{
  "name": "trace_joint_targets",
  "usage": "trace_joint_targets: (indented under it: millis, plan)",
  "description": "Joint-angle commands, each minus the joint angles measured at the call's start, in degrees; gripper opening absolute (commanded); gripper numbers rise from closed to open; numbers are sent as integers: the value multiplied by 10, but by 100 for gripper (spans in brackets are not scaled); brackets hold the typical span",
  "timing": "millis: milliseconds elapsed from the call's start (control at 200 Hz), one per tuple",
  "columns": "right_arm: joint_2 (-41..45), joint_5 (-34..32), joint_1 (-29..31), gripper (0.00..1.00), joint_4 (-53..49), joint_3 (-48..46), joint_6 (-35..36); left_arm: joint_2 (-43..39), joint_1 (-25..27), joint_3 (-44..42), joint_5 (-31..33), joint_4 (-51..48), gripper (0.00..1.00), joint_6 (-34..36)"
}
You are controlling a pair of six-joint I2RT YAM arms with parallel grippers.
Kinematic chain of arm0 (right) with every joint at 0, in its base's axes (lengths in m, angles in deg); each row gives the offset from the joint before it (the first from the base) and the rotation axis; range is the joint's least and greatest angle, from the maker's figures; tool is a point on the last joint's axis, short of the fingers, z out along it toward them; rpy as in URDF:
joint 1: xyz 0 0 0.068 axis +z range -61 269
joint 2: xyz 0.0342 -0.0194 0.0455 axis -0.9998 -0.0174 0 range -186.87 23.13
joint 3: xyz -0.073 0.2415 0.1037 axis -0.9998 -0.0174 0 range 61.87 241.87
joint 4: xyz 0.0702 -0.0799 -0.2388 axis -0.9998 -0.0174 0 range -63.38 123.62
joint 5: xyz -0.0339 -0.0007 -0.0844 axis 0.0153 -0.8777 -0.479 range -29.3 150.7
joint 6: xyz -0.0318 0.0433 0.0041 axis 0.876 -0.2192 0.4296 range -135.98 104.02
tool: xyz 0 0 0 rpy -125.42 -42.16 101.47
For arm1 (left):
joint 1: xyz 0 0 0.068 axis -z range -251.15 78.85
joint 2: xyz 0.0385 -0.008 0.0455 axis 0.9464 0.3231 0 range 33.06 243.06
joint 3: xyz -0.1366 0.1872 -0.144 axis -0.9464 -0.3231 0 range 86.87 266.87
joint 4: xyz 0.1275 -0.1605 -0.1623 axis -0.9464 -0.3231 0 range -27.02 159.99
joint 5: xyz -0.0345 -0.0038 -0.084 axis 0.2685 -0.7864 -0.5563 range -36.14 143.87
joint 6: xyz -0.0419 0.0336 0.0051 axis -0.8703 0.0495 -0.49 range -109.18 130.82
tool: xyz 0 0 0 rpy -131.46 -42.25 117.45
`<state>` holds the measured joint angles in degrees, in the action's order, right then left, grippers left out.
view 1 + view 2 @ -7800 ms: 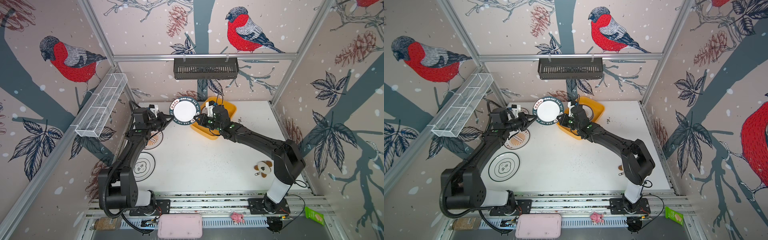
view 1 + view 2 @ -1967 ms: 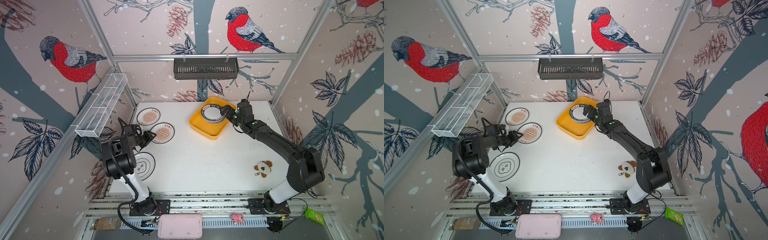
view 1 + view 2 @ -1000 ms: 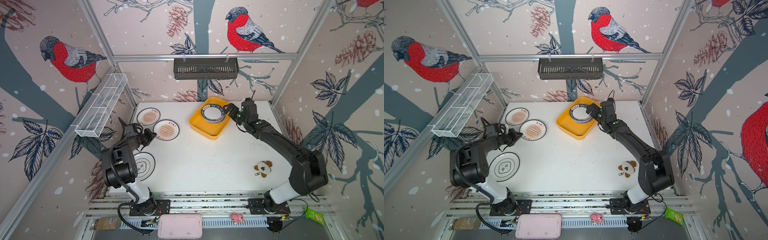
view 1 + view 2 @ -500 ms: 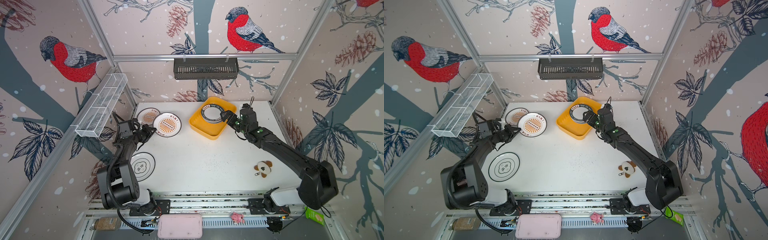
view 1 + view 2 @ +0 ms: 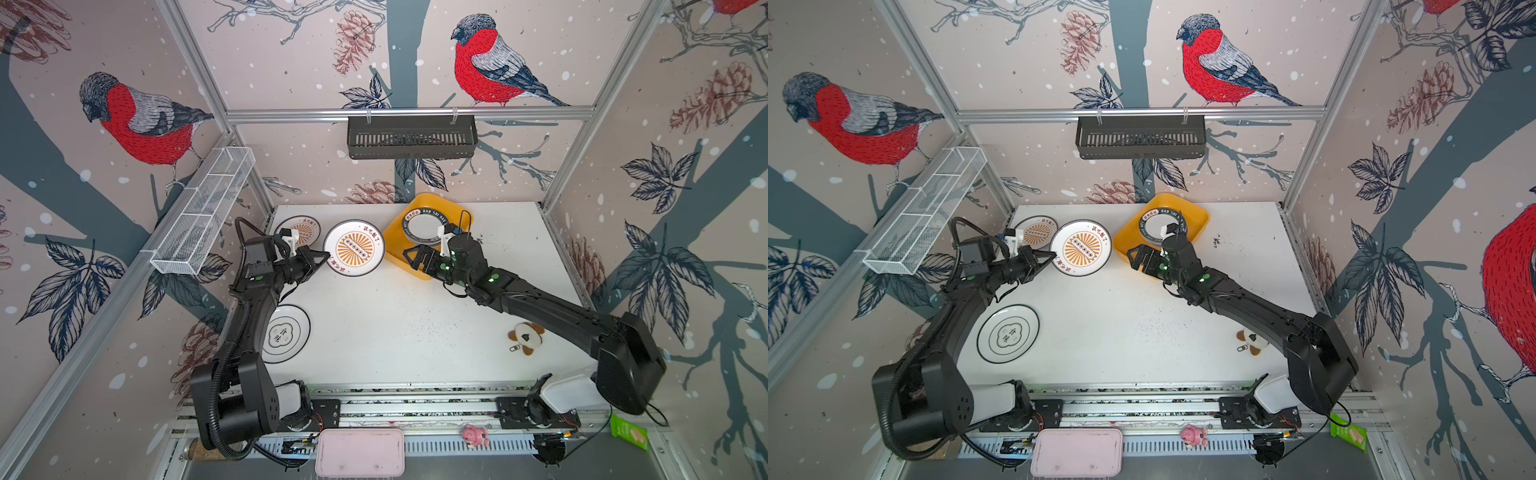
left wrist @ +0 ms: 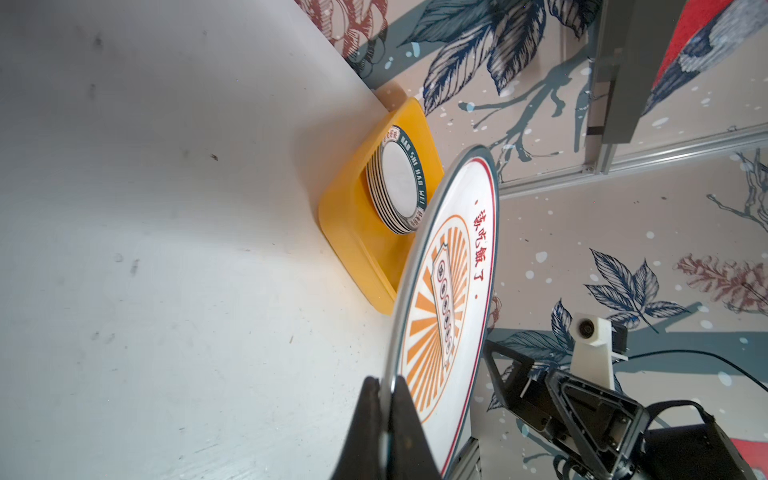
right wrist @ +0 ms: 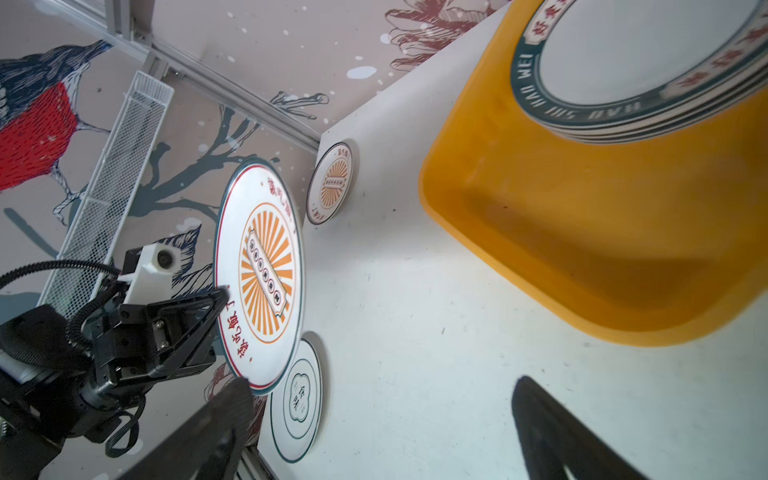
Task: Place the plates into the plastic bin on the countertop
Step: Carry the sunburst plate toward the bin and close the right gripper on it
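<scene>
My left gripper (image 5: 325, 255) (image 6: 386, 384) is shut on the rim of an orange sunburst plate (image 5: 354, 248) (image 5: 1081, 248) (image 6: 446, 299). It holds the plate in the air, tilted, just left of the yellow plastic bin (image 5: 392, 245) (image 5: 1200, 218) (image 6: 357, 249) (image 7: 582, 249). A stack of green-rimmed plates (image 5: 424, 226) (image 7: 644, 62) lies in the bin. My right gripper (image 5: 415, 259) (image 7: 382, 384) hangs open and empty at the bin's near edge. A second sunburst plate (image 5: 297, 230) and a black-ringed plate (image 5: 286, 332) lie on the countertop (image 5: 395, 324).
A plush toy with a key ring (image 5: 525, 337) lies at the right front of the countertop. A black slotted basket (image 5: 411, 136) hangs on the back wall and a white wire basket (image 5: 203, 216) on the left wall. A pink tray (image 5: 359, 453) sits below the front rail.
My left gripper has lifted the sunburst plate off the countertop and carried it right, toward the bin. My right gripper has drawn back from over the bin to its near edge, now open.
</scene>
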<state>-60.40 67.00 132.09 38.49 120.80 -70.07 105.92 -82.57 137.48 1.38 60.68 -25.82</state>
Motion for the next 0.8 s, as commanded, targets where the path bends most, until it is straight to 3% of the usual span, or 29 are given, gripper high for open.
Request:
trace_joint_targets:
  millis: [0, 265, 455, 610, 796]
  plan:
    - [-16, 17, 19, 97, 55, 15, -9, -6, 21, 6, -37, 29, 1, -27]
    - [-46, 18, 34, 78, 57, 43, -13, -12, 59, 8, -57, 72, 1, -72]
    - [-49, 10, 34, 53, 60, 50, -16, -7, 69, 15, -60, 93, 1, -84]
    - [-45, 2, 30, 26, 60, 47, -15, 2, 73, 25, -55, 97, 1, -86]
    - [-50, 16, 15, 10, 64, 50, -21, 11, 81, 34, -48, 105, 3, -91]
